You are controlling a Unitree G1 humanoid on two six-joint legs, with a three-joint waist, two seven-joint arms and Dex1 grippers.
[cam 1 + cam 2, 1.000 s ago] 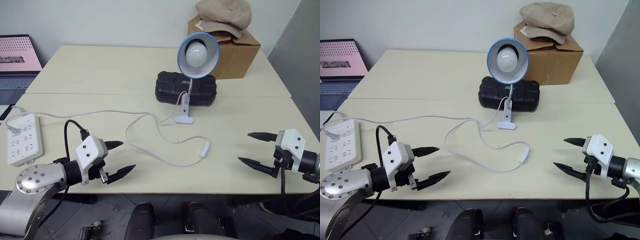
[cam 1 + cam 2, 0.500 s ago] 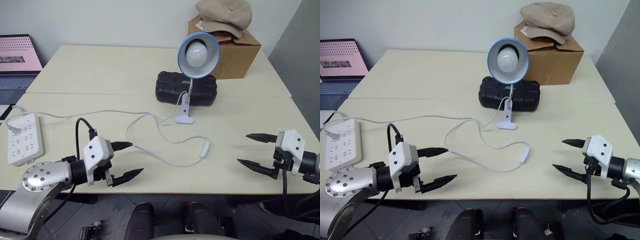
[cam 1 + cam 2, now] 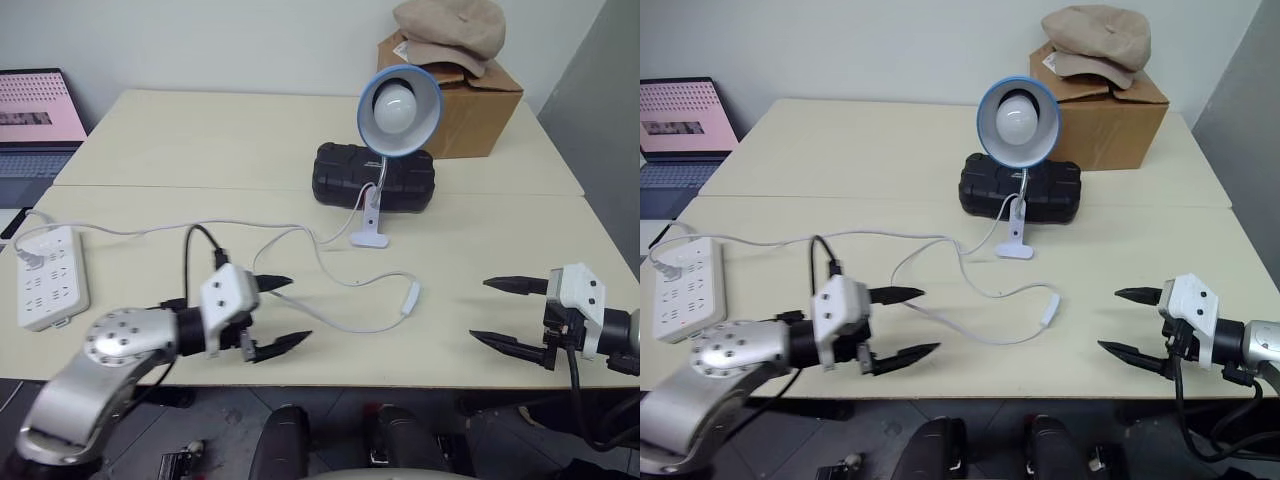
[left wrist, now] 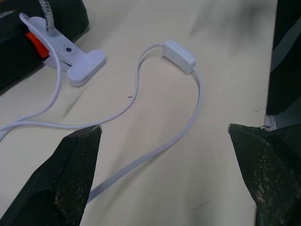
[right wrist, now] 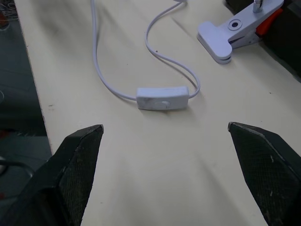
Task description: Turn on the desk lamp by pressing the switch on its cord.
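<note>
The switch (image 3: 409,298) lies on the table between both grippers, left (image 3: 283,315) and right (image 3: 497,315), each spread wide, empty. A glancing press could just skid it along its loose cord (image 3: 340,322).

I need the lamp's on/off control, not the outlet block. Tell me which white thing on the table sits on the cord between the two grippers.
The switch: a slim white oblong in line with the thin cord, lying between the grippers. The power strip is a large block at the table's left edge.
</note>
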